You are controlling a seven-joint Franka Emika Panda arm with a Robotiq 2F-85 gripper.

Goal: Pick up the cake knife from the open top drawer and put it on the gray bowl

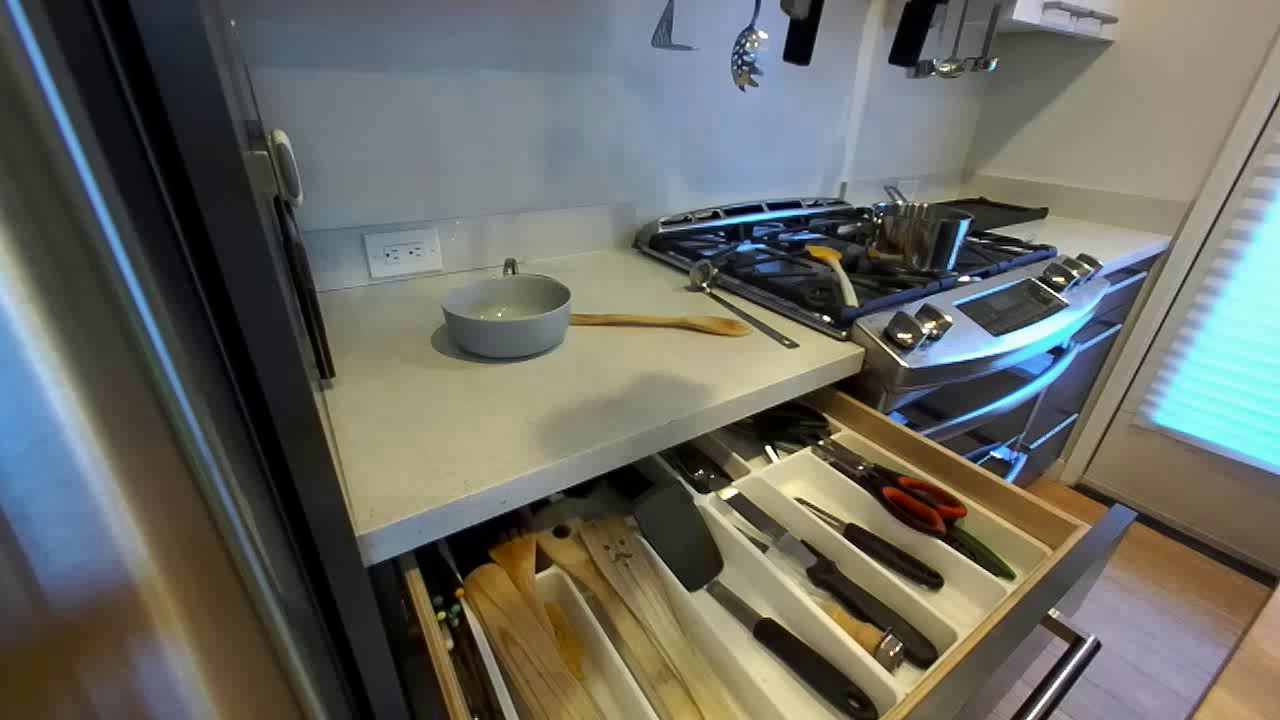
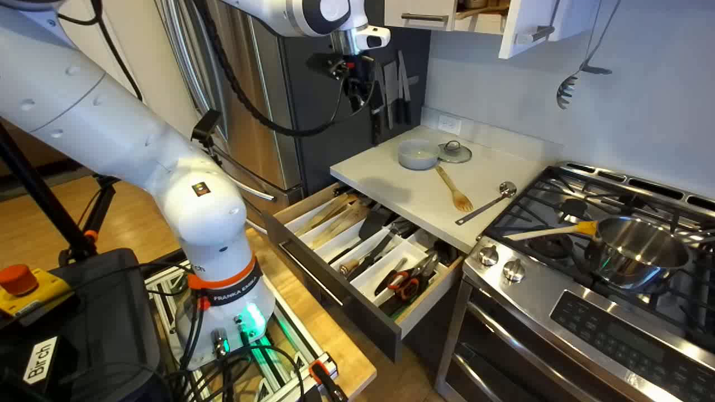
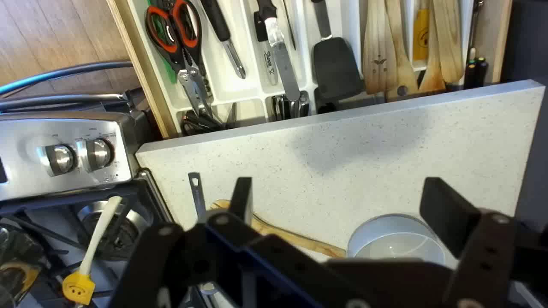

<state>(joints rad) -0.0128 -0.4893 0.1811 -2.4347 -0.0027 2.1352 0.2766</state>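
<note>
The top drawer is open below the counter in both exterior views (image 1: 960, 465) (image 2: 413, 304) and the wrist view (image 3: 139, 72). The cake knife, slim with a black handle and narrow metal blade, lies in a middle compartment (image 1: 875, 605) (image 2: 380, 245) (image 3: 282, 57). Its handle end is cut off in the wrist view. The gray bowl (image 1: 507, 335) (image 2: 419, 157) (image 3: 381, 226) stands upright on the counter, looking empty; the wrist view hides its lower part behind the gripper. My gripper (image 3: 338, 184) (image 2: 360, 103) is open and empty, high above the counter near the bowl.
A wooden spoon (image 1: 665, 322) lies beside the bowl, with a ladle (image 1: 745, 310) nearby. A glass lid (image 2: 455, 152) lies behind the bowl. Red-handled scissors (image 3: 175, 38) and a black turner (image 3: 336, 68) share the drawer. The stove holds a pot (image 2: 637, 254). A dark fridge side (image 2: 324, 106) borders the counter.
</note>
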